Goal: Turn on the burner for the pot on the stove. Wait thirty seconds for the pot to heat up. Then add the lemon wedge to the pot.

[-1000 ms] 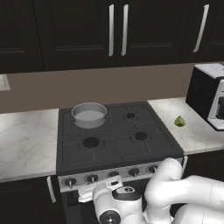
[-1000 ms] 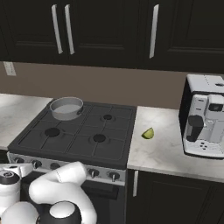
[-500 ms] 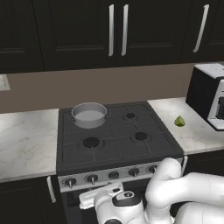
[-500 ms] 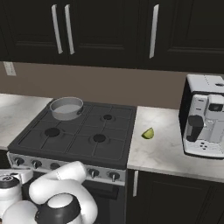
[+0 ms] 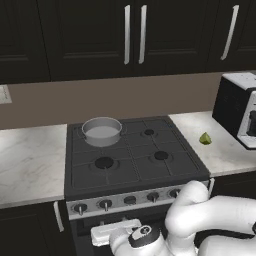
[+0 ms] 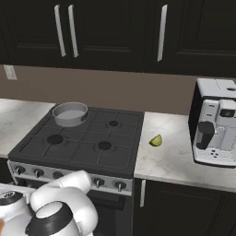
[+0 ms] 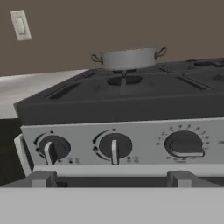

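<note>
**Open gripper low at stove front, facing knobs**

Left base view: pot (image 5: 102, 131) sits on the stove (image 5: 132, 172) at the rear-left burner, about 11 o'clock from the cooktop centre. Lemon wedge (image 5: 205, 138) lies on the counter (image 5: 220, 150) at 3 o'clock of the stove, near the coffee machine (image 5: 240, 107). Arm is folded low in front of the knob strip.

Right base view: pot (image 6: 70, 113) again at rear-left; lemon wedge (image 6: 156, 140) on the marble just beside the stove's right edge, well apart from the pot.

Hand view: gripper (image 7: 112, 179) level with the knobs, fingertips (image 7: 43, 179) spread wide, nothing between them. Left knob (image 7: 53, 148) at 10 o'clock of it, middle knob (image 7: 114, 146) at 12, right knob (image 7: 184, 143) at 2. Pot (image 7: 128, 58) shows above, beyond the front burner.
</note>
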Motion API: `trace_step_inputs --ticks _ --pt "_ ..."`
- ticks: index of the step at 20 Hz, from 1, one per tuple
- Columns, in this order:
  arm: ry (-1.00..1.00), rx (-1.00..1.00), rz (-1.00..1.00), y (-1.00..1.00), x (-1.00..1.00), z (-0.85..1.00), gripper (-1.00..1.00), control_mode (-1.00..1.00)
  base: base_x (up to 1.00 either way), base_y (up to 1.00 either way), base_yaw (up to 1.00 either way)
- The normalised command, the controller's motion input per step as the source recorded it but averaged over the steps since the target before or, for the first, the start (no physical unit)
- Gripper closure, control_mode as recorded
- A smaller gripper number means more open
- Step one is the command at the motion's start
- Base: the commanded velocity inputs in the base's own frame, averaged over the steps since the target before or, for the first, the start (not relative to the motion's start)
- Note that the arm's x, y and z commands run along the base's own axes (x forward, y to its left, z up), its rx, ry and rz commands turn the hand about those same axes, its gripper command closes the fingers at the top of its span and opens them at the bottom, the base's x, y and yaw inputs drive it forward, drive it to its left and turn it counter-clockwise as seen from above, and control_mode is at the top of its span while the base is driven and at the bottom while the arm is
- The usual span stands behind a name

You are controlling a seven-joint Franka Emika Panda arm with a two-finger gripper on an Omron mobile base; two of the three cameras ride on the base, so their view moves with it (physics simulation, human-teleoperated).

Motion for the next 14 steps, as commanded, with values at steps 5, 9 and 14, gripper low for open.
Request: trace_step_inputs --ticks 5,9,14 --pt "-0.04 0.05 0.0 0.0 0.0 -0.18 -1.0 -1.0 0.0 0.0 0.0" --pt "0.0 0.0 0.0 0.0 0.0 -0.01 -1.0 -1.0 0.0 0.0 0.0" --pt "0.0 0.0 0.0 0.0 0.08 -0.01 -1.0 -1.0 0.0 0.0 0.0"
